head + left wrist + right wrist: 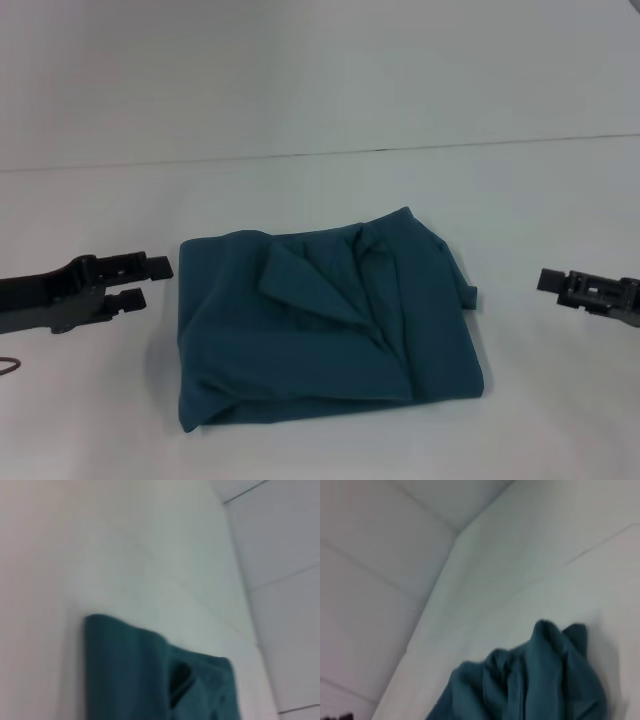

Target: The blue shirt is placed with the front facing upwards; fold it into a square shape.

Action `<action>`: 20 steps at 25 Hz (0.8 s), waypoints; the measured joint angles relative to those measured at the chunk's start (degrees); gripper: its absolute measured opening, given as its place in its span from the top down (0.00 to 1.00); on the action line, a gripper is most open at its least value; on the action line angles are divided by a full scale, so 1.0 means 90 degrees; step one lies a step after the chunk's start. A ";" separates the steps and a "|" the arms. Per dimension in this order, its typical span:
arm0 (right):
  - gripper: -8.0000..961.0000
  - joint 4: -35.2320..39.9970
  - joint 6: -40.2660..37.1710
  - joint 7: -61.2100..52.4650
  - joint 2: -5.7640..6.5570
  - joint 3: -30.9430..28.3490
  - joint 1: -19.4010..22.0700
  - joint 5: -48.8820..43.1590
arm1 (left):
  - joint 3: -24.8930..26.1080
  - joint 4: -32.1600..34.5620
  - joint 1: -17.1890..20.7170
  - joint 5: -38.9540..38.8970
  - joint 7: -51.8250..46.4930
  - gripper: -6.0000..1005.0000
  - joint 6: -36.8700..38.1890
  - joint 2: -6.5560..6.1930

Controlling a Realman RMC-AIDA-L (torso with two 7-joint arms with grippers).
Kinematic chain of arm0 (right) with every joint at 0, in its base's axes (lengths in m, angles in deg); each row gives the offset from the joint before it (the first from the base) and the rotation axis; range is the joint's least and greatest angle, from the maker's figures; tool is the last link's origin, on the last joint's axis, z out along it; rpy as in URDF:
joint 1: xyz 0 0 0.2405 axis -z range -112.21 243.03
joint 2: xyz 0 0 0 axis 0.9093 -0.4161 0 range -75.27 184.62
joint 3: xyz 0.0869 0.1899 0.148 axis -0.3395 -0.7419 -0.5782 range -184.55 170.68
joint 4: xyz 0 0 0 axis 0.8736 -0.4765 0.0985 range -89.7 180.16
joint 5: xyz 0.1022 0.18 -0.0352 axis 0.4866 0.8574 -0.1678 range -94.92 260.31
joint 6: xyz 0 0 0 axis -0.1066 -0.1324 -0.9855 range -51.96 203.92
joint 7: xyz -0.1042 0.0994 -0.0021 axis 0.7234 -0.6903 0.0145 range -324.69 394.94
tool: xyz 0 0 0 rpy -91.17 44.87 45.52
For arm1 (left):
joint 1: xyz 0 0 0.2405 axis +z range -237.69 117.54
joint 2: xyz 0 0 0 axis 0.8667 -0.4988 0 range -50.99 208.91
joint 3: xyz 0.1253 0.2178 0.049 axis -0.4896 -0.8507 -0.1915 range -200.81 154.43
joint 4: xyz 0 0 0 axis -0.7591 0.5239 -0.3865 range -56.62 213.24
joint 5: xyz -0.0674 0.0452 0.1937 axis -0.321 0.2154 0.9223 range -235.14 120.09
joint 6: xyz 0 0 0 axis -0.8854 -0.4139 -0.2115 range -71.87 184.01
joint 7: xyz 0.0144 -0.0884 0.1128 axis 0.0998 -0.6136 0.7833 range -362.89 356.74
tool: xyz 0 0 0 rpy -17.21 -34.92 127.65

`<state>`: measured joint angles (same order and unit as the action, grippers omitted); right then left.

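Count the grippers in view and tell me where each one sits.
2. The left gripper sits left of the folded blue shirt, jaws open and empty. The right gripper sits off the shirt's right side, clear of it.

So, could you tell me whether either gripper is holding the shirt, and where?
Nothing is held: the left gripper and right gripper sit apart from the blue shirt.

Looked like a bare robot test lab rather than a home: plain white counter (330,440) meeting a blank white wall (320,70) behind it, a thin seam between them. No furniture or decoration around the counter, only white panel joints in the wrist views.
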<state>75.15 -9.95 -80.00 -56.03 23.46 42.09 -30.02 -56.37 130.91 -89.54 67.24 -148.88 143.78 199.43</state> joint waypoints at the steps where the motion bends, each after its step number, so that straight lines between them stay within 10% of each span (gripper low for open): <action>1: 0.17 0.0031 -0.0054 -0.0082 0.0019 0.0001 -0.0072 -0.0158 | 0.0037 0.0007 0.0046 -0.0123 0.0132 0.47 0.0077 0.0006; 5: 0.17 0.0132 -0.0346 -0.0498 0.0123 0.0003 -0.0554 -0.0896 | 0.0415 0.0051 0.0114 -0.0306 0.0405 0.25 0.0384 -0.0002; 20: 0.17 0.0599 -0.0546 -0.3316 0.0441 0.0702 -0.2600 -0.2587 | 0.1152 0.0306 0.0146 -0.0331 0.0399 0.25 0.0617 -0.0101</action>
<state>80.54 -14.87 -109.85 -52.06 29.78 18.69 -53.31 -46.00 133.66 -88.22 64.26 -145.29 149.34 198.52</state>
